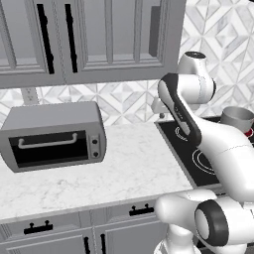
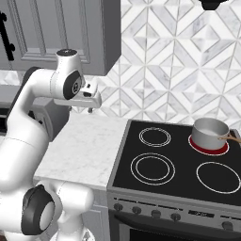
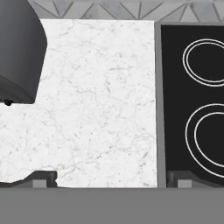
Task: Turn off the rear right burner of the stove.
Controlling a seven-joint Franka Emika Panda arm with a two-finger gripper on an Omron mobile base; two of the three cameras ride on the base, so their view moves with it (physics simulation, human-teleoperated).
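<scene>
The burner [image 2: 208, 145] glows red at the stove's [image 2: 181, 179] rear right, under a pot [image 2: 210, 132]. The knobs [image 2: 155, 213] look alike, so the arm could turn the wrong one, or brush the pot's handle. The gripper [image 3: 111, 178] hangs over the counter [image 3: 96, 100], jaws wide apart, holding nothing.

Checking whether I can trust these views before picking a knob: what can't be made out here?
- Which knob runs the rear right burner: right base view, no readable markings.
- That burner's ring: right base view, mostly under the pot.
- Stove: left base view, the arm hides most of it.
- Toaster oven: hand view, cut off by the edge.
</scene>
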